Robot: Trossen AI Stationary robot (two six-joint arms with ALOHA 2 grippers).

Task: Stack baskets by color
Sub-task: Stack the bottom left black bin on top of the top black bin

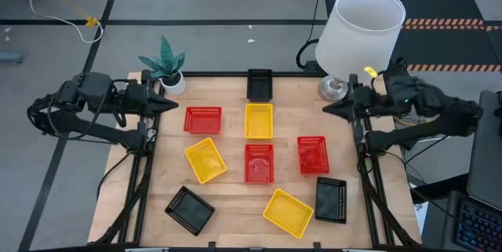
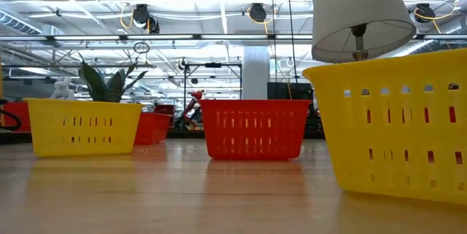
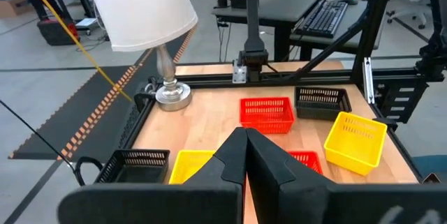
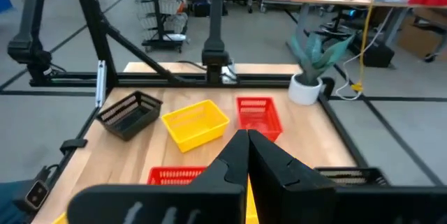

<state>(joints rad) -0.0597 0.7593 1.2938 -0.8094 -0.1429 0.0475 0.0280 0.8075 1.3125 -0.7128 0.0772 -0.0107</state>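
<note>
Plastic mesh baskets, 9 in all, lie scattered singly on the wooden table [image 1: 235,213]; none is stacked.

High view: 3 red baskets [image 1: 202,119], 3 yellow baskets [image 1: 259,120] and 3 black baskets [image 1: 260,84] sit mostly apart at mixed angles. The left gripper [image 1: 169,104] hovers at the left edge near the plant [image 1: 165,65], fingers pressed together, empty. The right gripper [image 1: 333,107] hovers at the right edge beside the lamp [image 1: 357,32], also closed and empty. Risk: the right arm's sweep may knock the lamp; skewed baskets may jam instead of nesting.

Low view: basket walls are thin, slotted and tapered, so likely light and prone to sliding when nudged.

Left wrist view: the closed fingers [image 3: 237,161] point across the table toward the lamp's metal base.

Right wrist view: the closed fingers [image 4: 244,158] face the plant; the black basket's dark mesh is hard to read against the frame.
</note>
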